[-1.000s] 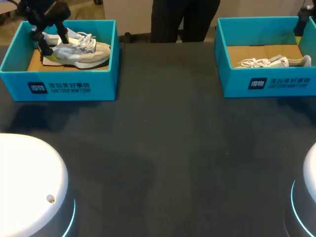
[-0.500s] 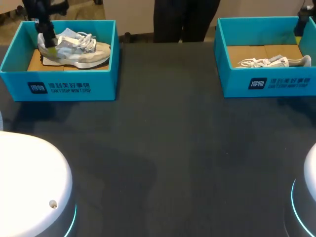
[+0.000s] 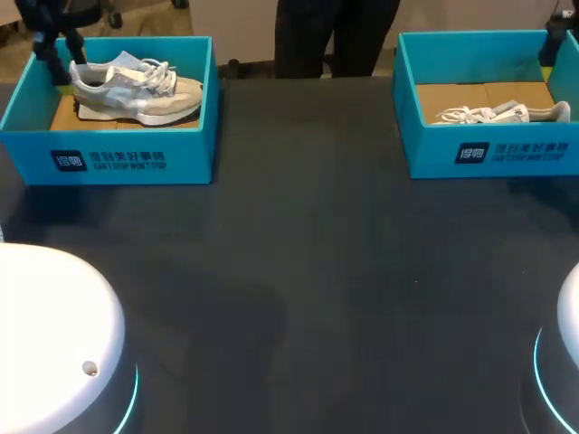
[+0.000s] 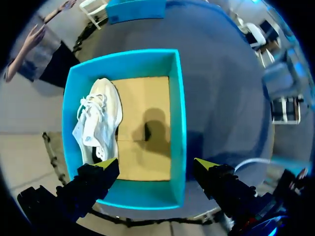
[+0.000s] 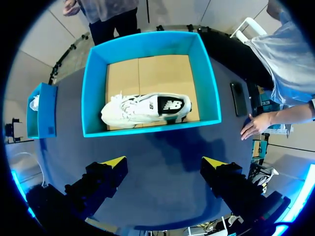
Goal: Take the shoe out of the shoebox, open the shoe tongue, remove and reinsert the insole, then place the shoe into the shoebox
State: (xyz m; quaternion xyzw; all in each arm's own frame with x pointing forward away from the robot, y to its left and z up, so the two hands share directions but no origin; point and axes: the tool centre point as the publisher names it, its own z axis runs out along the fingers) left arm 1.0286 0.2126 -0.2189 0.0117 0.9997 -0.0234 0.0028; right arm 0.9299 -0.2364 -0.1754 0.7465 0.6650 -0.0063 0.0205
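**Both shoes in their boxes, both grippers open and empty**

Head view: a dark table carries two teal boxes at its far side. The left shoebox holds the left shoe, grey and white, upright on its sole. The left gripper hangs over that box's far left corner, just beside the shoe's heel. The right shoebox holds the right shoe, white, also upright on its sole.

Left wrist view: the two yellow-tipped fingers stand wide apart with nothing between them. The left shoebox is under and ahead of them, and the shoe lies along one wall on the cardboard floor.

Right wrist view: the right gripper is spread wide and empty above bare table. The right shoebox is ahead of it, with the shoe inside near the closer wall. A person's hand touches the table's edge beside that box.
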